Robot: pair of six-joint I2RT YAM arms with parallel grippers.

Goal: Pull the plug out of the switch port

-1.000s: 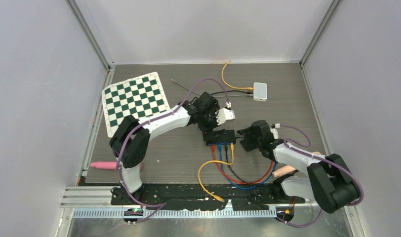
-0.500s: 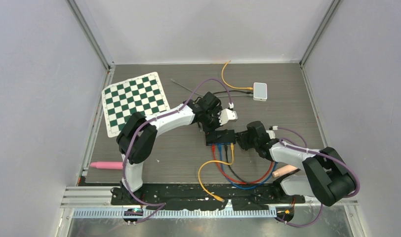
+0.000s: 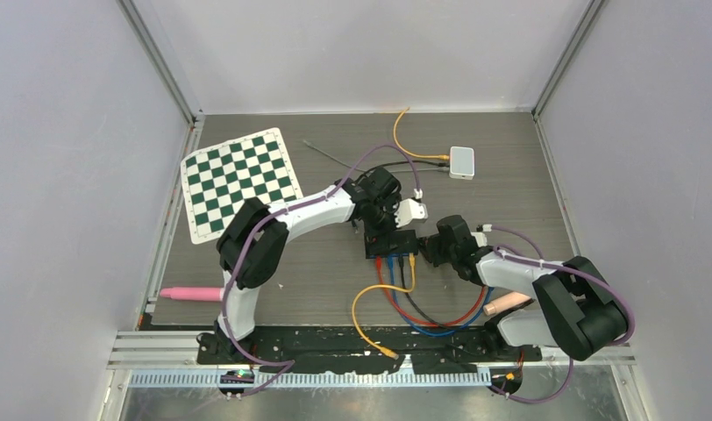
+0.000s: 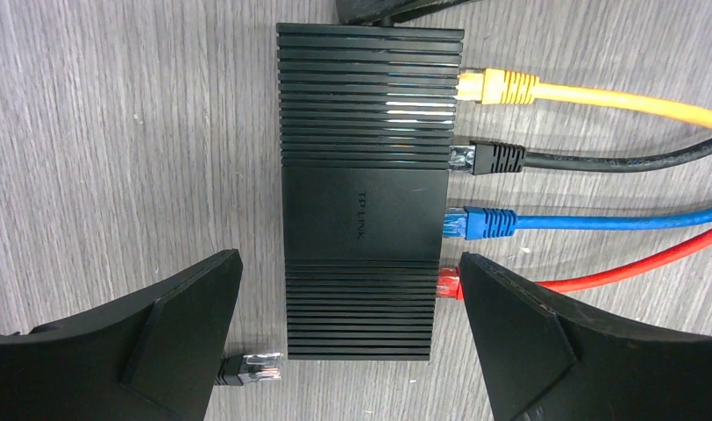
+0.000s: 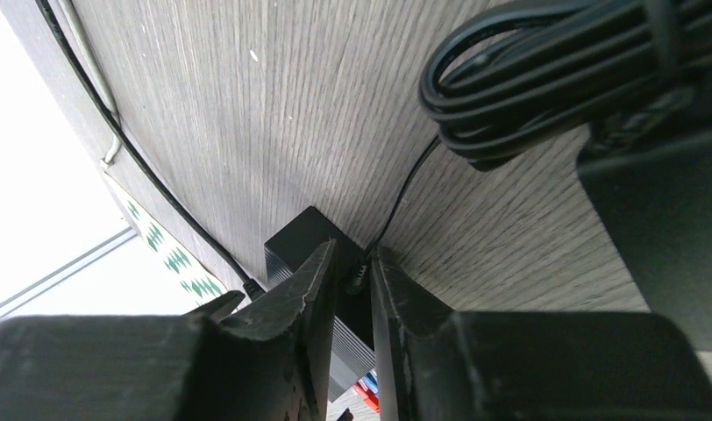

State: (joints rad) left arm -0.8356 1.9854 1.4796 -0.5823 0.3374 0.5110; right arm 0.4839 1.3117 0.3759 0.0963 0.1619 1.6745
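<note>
One finger (image 4: 545, 351) of the left claw (image 4: 347, 257) half hides the red plug (image 4: 447, 282) from you; whether the right claw (image 5: 354, 250) pinches the black cord (image 5: 403, 195) between its fingers (image 5: 309, 298), you cannot tell.

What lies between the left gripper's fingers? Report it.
Left wrist view: the left gripper, open, straddles the black switch; the red plug and a loose black plug lie near its fingers.

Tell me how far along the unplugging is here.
Done: nothing clearly; four network plugs sit in the switch, one loose plug lies beside it. In hand: left gripper open astride the switch; right gripper narrowed around the thin black plug at its end, grip unconfirmed. Left: the pull.
</note>
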